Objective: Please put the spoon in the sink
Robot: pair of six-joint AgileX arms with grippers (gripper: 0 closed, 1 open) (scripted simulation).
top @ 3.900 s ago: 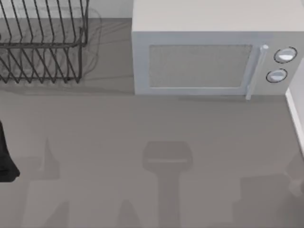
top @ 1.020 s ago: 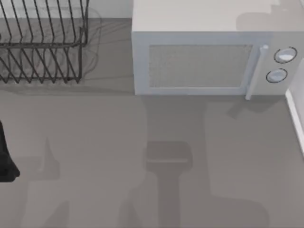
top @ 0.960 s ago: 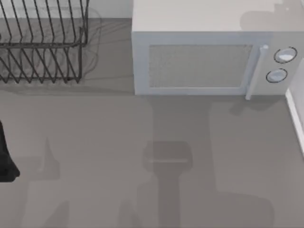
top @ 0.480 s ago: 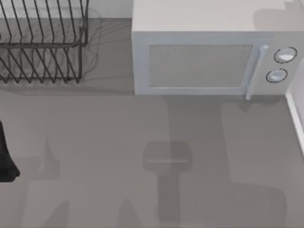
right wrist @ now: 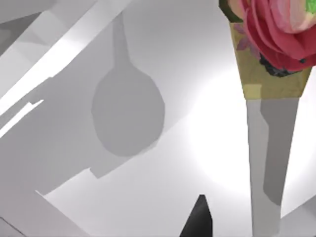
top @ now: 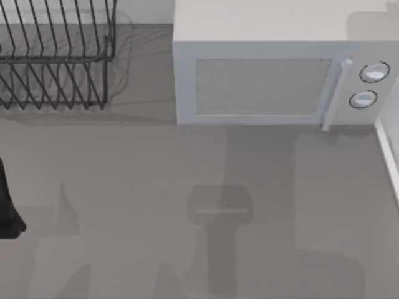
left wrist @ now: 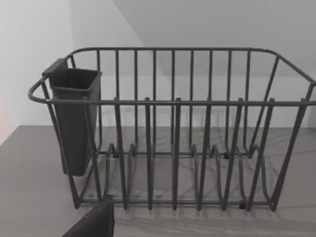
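The spoon [right wrist: 269,54] has a bowl patterned with pink roses and a plain grey handle [right wrist: 266,163] that runs toward my wrist. It hangs above the white floor of the sink [right wrist: 148,187] and casts a spoon-shaped shadow [right wrist: 128,116] there. My right gripper [right wrist: 229,229] is shut on the handle, with one dark fingertip [right wrist: 200,219] beside it. In the top view the sink's white rim [top: 389,156] lies at the right edge. My left arm [top: 7,208] is parked at the left edge, facing the dish rack.
A dark wire dish rack [top: 56,59] with a cutlery cup [left wrist: 74,123] stands at the back left. A white microwave [top: 274,68] stands at the back centre and right. Grey counter [top: 124,180] lies open in front of both.
The right arm's broad shadow on the counter and the microwave top has slid to the right, toward the sink. The left arm has stayed still.
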